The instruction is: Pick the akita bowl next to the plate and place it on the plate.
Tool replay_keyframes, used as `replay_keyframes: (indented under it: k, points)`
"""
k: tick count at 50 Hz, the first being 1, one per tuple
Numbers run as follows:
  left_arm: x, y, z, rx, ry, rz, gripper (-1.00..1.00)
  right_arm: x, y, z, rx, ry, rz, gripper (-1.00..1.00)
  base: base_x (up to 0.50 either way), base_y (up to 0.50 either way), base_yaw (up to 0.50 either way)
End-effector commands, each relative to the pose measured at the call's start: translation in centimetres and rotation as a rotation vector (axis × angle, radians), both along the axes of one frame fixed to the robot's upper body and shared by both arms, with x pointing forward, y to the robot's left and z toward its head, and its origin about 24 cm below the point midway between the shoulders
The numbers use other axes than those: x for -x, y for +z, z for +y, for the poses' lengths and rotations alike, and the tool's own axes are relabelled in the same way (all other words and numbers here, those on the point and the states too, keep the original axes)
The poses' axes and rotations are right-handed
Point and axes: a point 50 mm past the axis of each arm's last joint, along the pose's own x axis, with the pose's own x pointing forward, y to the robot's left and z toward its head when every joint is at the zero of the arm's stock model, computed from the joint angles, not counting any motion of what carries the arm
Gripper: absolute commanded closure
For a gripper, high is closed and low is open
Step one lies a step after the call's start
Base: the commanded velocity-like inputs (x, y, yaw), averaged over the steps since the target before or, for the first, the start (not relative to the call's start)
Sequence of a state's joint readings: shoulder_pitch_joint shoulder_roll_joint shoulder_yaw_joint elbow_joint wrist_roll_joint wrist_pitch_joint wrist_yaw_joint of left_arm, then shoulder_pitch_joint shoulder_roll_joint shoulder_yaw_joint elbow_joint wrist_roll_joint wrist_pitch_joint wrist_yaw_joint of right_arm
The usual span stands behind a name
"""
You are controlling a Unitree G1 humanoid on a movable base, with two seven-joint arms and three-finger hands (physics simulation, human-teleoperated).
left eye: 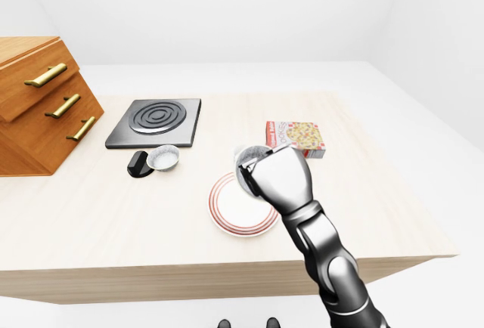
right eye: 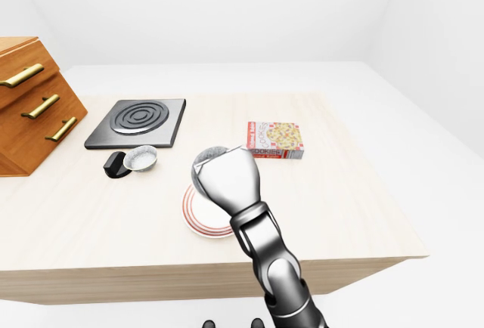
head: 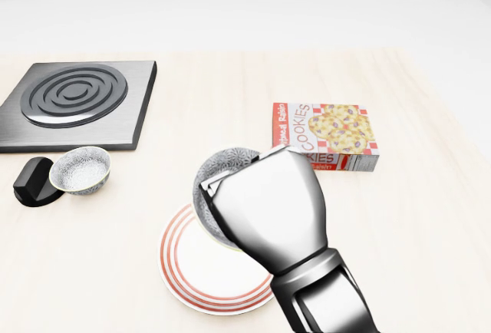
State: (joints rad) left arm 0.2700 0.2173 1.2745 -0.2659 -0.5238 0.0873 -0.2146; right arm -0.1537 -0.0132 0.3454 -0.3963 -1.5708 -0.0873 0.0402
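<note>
The right hand (head: 265,210) is gripping the bowl (head: 221,166), its back hiding the fingers, and is holding it tilted just over the plate (head: 188,273) on the table (head: 430,218), apparently lining it up for setting down.

Glossy silver-grey right hand (head: 265,214) with a smooth rounded shell, chrome segmented forearm (left eye: 327,249) with dark joint rings, two black foot tips (left eye: 224,323).
</note>
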Motion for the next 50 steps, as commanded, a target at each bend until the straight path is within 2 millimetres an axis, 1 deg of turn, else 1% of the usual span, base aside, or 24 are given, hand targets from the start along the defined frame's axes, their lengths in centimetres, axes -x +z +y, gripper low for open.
replay_keyframes:
  k: [1,6,13,33,41,46,50]
  points:
    - [0.1,-0.1,0.1,0.006,0.0,0.0,-1.0,0.8,-0.1,1.1,0.032,0.023,0.015,1.0,0.0,0.0,0.0]
    - [0.3,-0.1,0.2,0.006,0.005,-0.002,-1.0,1.0,-0.4,1.3,0.036,0.031,0.029,1.0,0.0,0.0,0.0]
    - [0.3,0.0,0.2,0.006,0.007,-0.006,-1.0,1.2,-1.7,1.1,0.061,0.026,0.045,1.0,0.0,0.0,0.0]
    - [0.4,0.1,0.1,0.002,0.01,-0.008,-1.0,1.2,-2.8,1.0,0.068,0.03,0.074,1.0,0.0,0.0,0.0]
    - [0.3,0.0,0.1,0.004,0.013,-0.006,-1.0,0.2,-3.2,0.8,0.062,0.013,0.076,1.0,0.0,0.0,0.0]
    - [0.1,0.0,0.1,0.002,0.01,-0.004,-1.0,-0.3,-4.2,0.9,0.098,0.008,0.09,1.0,0.0,0.0,0.0]
    - [0.1,0.0,0.0,0.001,0.01,-0.002,-1.0,-0.5,-4.0,1.2,0.078,0.018,0.131,1.0,0.0,0.0,0.0]
